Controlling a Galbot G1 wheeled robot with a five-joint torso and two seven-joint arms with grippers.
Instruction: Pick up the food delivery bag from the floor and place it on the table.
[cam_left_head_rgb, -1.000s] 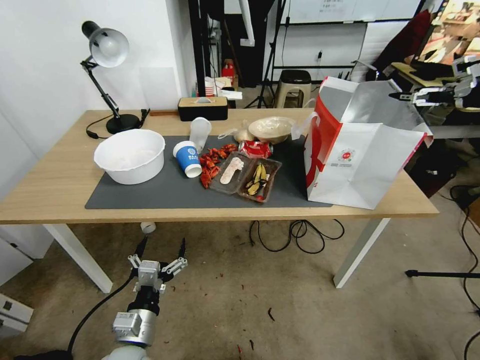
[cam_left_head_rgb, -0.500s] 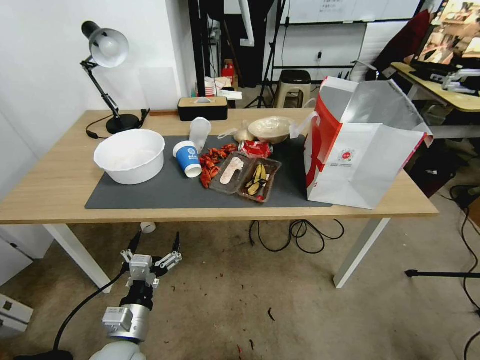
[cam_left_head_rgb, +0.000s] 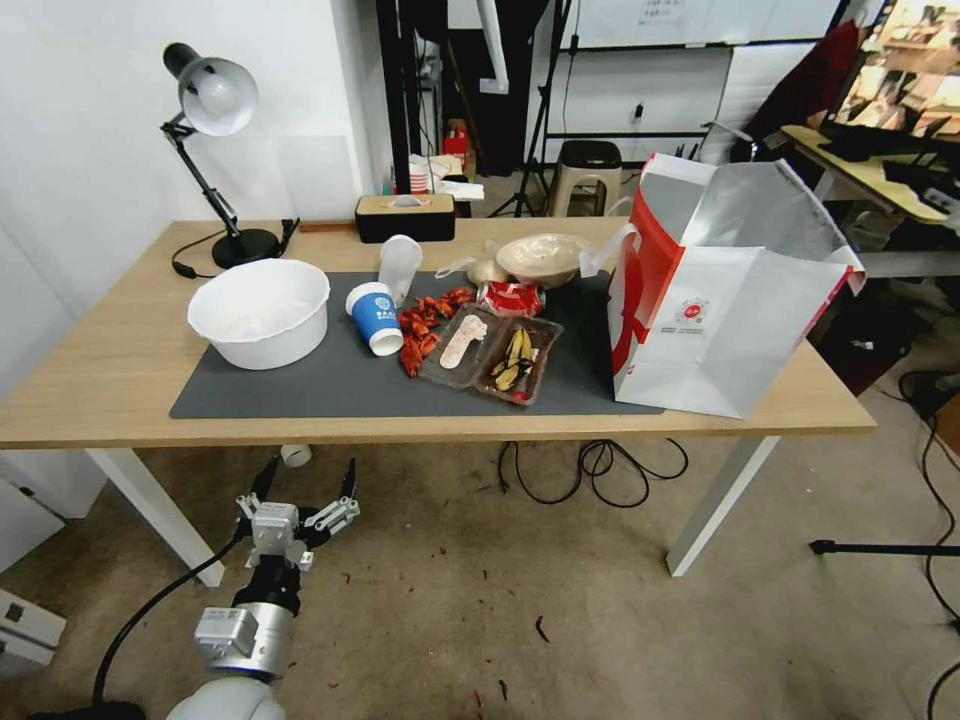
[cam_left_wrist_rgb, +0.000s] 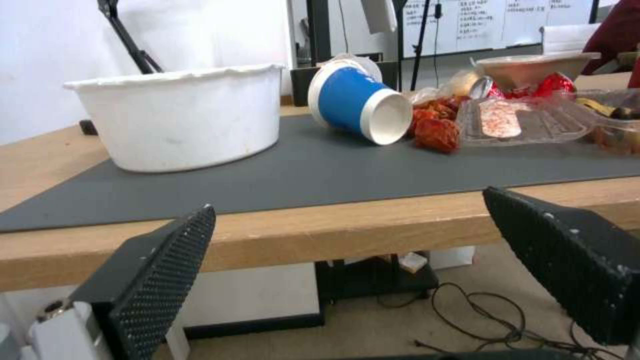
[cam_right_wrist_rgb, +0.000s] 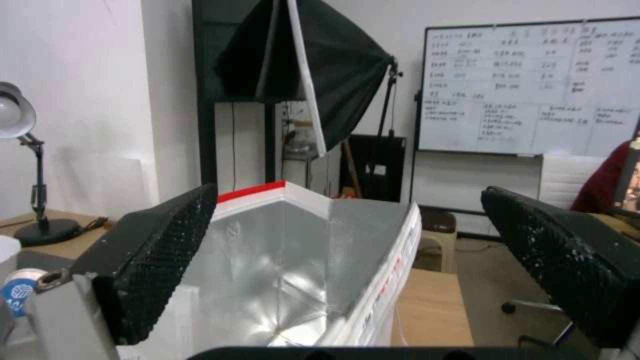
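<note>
Bag: the bag (cam_left_head_rgb: 715, 300) stands upright at the right end of the table (cam_left_head_rgb: 90, 380), mouth open, silver lining showing; part of its base sits on the mat (cam_left_head_rgb: 330, 385). What lies inside it cannot be told.
Bag from the right wrist: the foil interior (cam_right_wrist_rgb: 293, 270) lies low in the view, between the 2 fingers.
Bowl: a white bowl (cam_left_head_rgb: 260, 312) sits on the left part of the mat; it looks empty.
Cup: a blue cup (cam_left_head_rgb: 377, 318) lies on its side beside the bowl, its closed end facing the table's front edge.
Trays: 2 clear trays (cam_left_head_rgb: 492, 355) sit mid-mat; 1 holds a pale scrap, the other yellow-and-dark scraps. Red shell bits (cam_left_head_rgb: 425, 325) are piled between cup and trays.
Tan bowl: a covered bowl (cam_left_head_rgb: 543, 257) stands behind the trays, a red can (cam_left_head_rgb: 510, 297) in front of it.
Left claw: the left claw (cam_left_head_rgb: 305, 482) hangs low over the floor (cam_left_head_rgb: 560, 620), in front of the table's front edge, fingers spread, holding nothing.
Right claw: the right claw (cam_right_wrist_rgb: 347, 280) is spread wide off to the bag's right, touching nothing.
Change: 1 s ago the right claw showed in the head view by the bag's upper right rim; now it is gone from there. The left claw has moved slightly up and left. The bag has not moved.
</note>
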